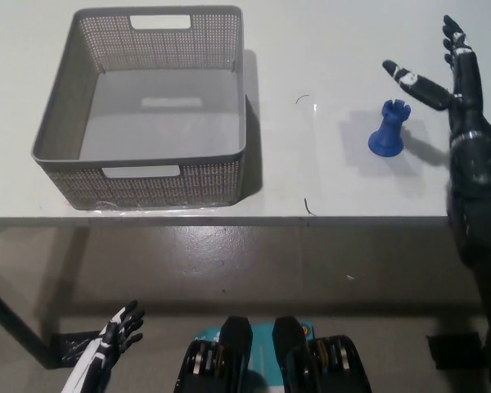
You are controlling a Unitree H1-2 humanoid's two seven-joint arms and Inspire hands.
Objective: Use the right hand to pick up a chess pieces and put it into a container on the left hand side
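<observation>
- Blue plastic by the look of it, a rook-shaped chess piece (387, 130) stands upright on the white table (327, 49), toward the right edge and nearer the front edge than the back.
- Head view: the black right hand (446, 78) hovers over the table just right of the piece, fingers spread apart and holding nothing; one fingertip (390, 66) reaches above the piece's crown, the others point toward the back edge.
- No finger touches the piece; it sits just left of and below the open palm.
- Judged from its shape, the piece is likely light, rigid and smooth, top-heavy enough to tip if nudged; the narrow waist between crown and flared base looks the surest place to pinch.
- A grey mesh basket (57, 131), the container, sits near the table's left front corner, well apart from the piece.
- Low at the lower left, under the table's front edge, the white left hand (119, 329) rests with fingers loosely apart.
</observation>
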